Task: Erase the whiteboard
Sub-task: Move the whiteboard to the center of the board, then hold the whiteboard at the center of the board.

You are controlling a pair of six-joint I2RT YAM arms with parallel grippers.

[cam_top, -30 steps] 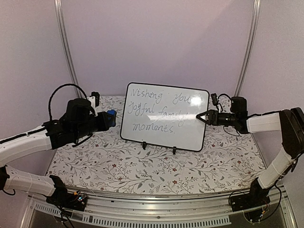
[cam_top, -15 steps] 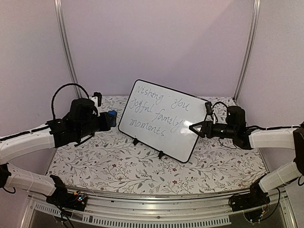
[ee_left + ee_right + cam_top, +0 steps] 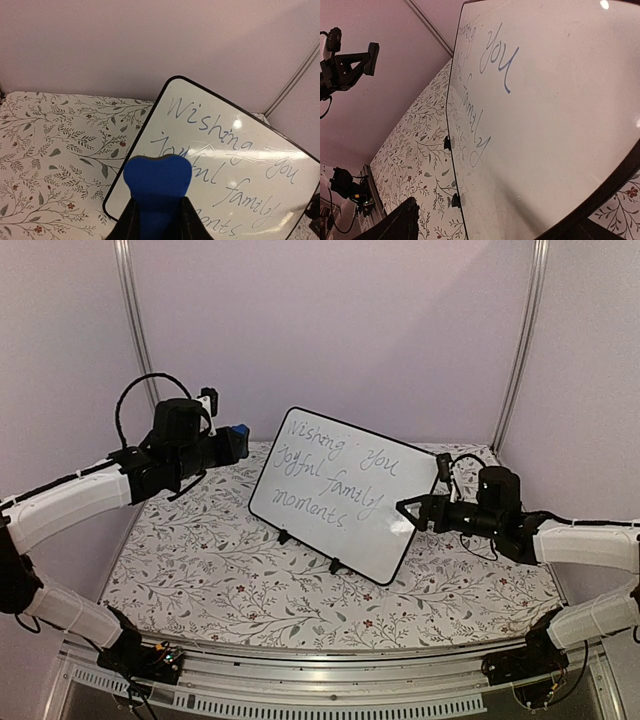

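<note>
Blue eraser (image 3: pixel 156 175): one, clenched in my left end effector (image 3: pixel 158 204).
Whiteboard (image 3: pixel 340 495): one, three handwritten lines.
Right end effector (image 3: pixel 408 512): released.
Feet (image 3: pixel 285 537): two, unseen from left wrist.

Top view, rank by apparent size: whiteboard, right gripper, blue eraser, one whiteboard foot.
1. whiteboard, by far the largest
2. right gripper
3. blue eraser: only partly showing, so its place against the gripper is unsure
4. whiteboard foot, the smallest

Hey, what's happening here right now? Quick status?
Left gripper: jaws shut on blue eraser. Right gripper: jaws open at whiteboard edge. Writing unerased. Nothing in the way.
</note>
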